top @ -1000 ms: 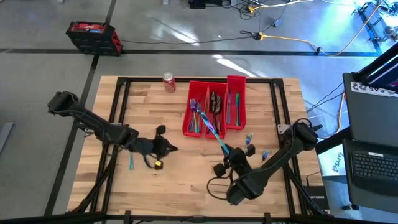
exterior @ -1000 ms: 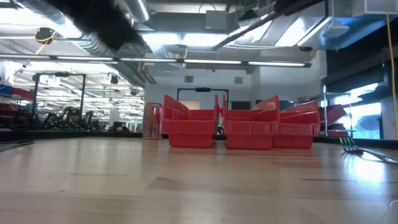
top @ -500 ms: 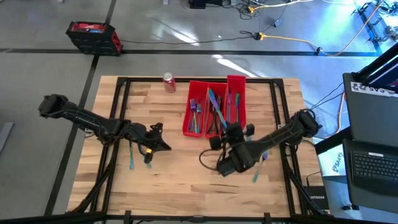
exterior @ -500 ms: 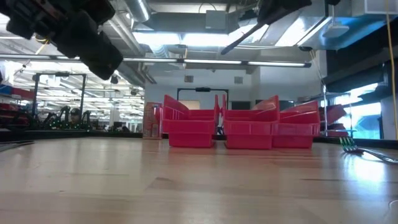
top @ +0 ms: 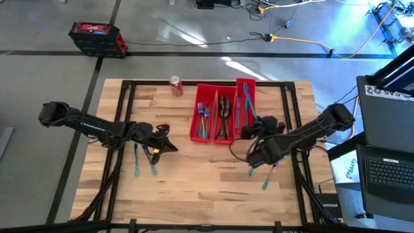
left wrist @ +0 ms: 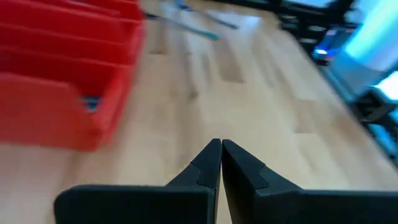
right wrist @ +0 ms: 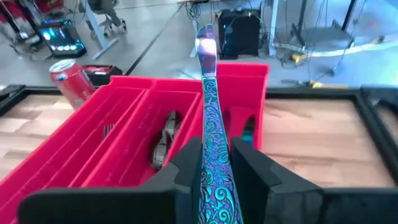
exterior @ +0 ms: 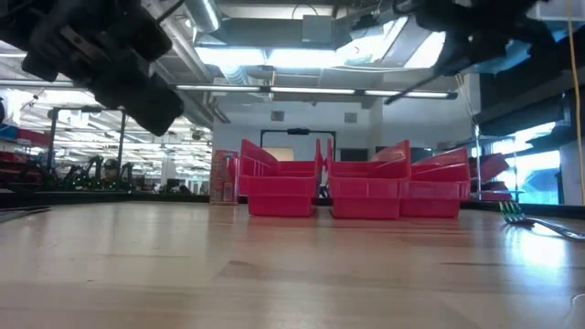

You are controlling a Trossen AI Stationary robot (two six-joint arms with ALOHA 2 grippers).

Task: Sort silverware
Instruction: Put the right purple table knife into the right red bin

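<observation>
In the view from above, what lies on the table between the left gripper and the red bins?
In the high view, only bare wood separates the left gripper from the red bins. The loose silverware near that gripper lies on its other side.

3 bins side by side (soda can to their left).

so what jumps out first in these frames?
The right gripper holds an iridescent knife upright, aimed at the three red bins at the table's far middle. The left gripper is shut and empty above bare wood left of the bins, with two loose pieces lying beside it. A red can stands at the far edge, left of the bins.
</observation>
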